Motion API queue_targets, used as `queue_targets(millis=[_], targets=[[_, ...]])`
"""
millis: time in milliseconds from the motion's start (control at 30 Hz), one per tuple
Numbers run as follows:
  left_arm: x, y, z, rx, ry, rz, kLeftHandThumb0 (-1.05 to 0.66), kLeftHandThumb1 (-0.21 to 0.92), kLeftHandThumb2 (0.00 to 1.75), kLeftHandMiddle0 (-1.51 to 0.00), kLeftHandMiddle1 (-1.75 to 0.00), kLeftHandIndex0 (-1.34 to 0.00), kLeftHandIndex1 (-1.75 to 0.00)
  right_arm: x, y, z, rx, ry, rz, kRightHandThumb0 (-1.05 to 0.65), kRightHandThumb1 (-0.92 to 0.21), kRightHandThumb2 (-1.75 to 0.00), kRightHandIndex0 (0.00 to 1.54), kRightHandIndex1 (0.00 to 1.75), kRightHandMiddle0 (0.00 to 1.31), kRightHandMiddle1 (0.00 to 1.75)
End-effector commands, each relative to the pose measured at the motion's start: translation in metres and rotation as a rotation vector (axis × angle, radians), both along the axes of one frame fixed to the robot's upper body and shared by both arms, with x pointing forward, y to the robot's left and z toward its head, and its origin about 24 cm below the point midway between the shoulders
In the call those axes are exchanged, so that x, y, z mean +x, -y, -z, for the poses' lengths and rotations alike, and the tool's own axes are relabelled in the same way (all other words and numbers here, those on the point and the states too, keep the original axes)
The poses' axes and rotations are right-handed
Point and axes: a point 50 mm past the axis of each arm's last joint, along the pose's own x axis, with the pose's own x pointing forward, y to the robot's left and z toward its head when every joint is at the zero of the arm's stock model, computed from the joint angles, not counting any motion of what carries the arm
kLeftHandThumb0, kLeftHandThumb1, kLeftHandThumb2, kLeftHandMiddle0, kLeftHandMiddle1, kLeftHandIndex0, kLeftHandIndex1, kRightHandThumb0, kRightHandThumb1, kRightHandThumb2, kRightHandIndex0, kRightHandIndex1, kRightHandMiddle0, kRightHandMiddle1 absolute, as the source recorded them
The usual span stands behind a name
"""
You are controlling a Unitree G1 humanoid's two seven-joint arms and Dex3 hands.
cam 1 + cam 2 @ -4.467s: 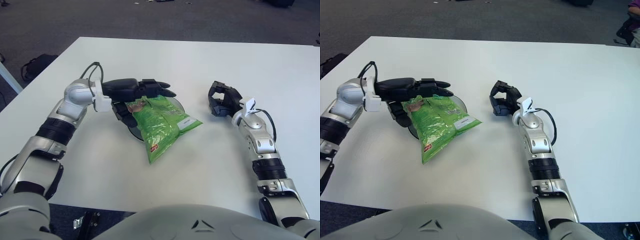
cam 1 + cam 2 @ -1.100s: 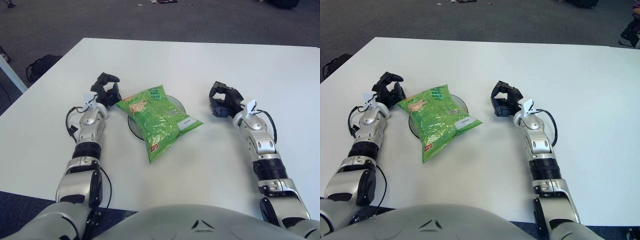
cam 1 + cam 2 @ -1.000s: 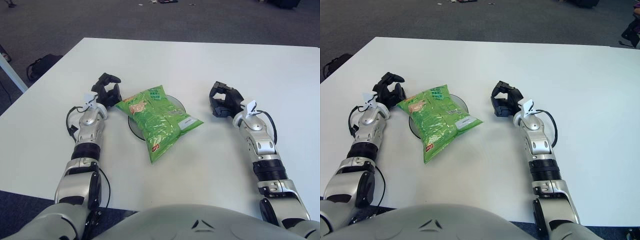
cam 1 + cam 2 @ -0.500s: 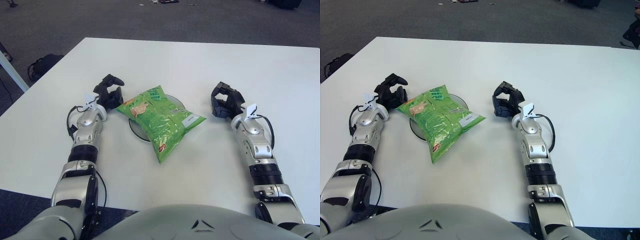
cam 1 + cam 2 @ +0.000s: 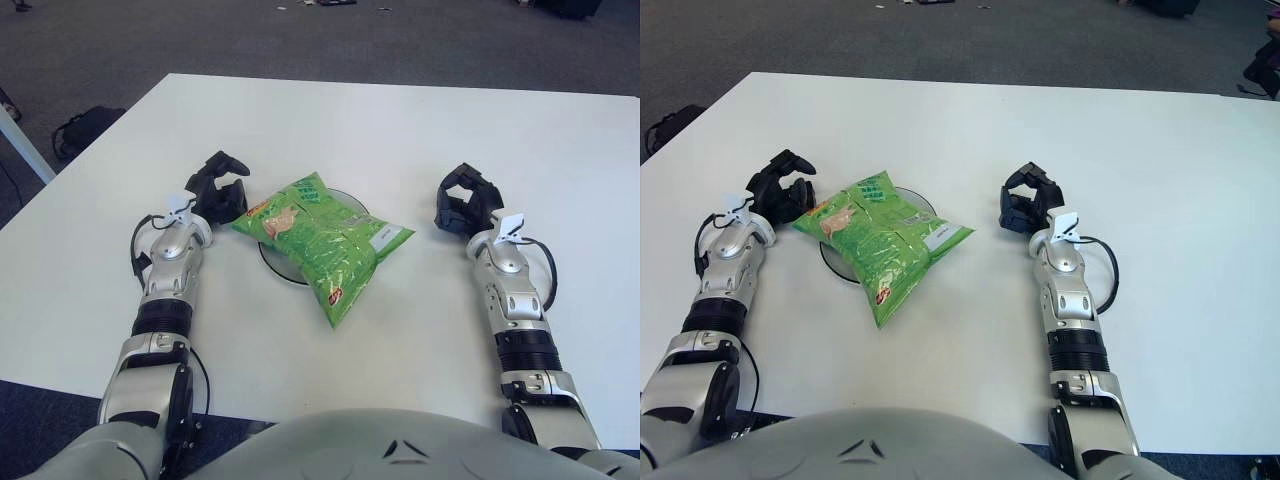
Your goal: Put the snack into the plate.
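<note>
White table (image 5: pixel 330 110), snack (image 5: pixel 325 238) on plate (image 5: pixel 268 256) — just right of left hand (image 5: pixel 217 188)

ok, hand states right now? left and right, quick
Left robot hand: curled shut, empty, beside the snack bag.
Right robot hand: curled shut, empty, apart from the bag.

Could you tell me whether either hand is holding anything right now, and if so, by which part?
Nothing is held. The left hand shows just left of the snack bag, which lies on the plate; the right hand is curled, apart from it.
</note>
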Motion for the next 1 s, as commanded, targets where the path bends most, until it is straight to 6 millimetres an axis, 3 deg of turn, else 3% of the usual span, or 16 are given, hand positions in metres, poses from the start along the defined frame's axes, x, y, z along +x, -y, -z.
queue_targets(millis=[0,567,967], targets=[[-0.0181,0.0034,0.0338,-0.012,-0.153,0.012,-0.43,0.47,1.12,-1.2,-1.75,-0.49,-1.75,-0.0171,-0.0077,0.032,0.082,-0.063,0.027,-0.48,-0.31,-1.32,1.25,1.75,0.62,1.75],[-0.0232,0.0034,0.0328,-0.005,-0.134,-0.029,-0.43,0.47,1.12,-1.21,-1.75,-0.49,-1.75,-0.0135,-0.009,0.0345,0.122,-0.025,0.102,-0.52,-0.23,-1.42,1.25,1.75,0.69,1.75],[-0.0237,0.0046,0.0322,-0.008,-0.14,-0.026,-0.43,0.47,1.13,-1.21,-1.75,-0.5,-1.75,-0.0114,-0.0089,0.0349,0.144,-0.051,0.118,-0.51,-0.24,-1.41,1.21,1.75,0.68,1.75]])
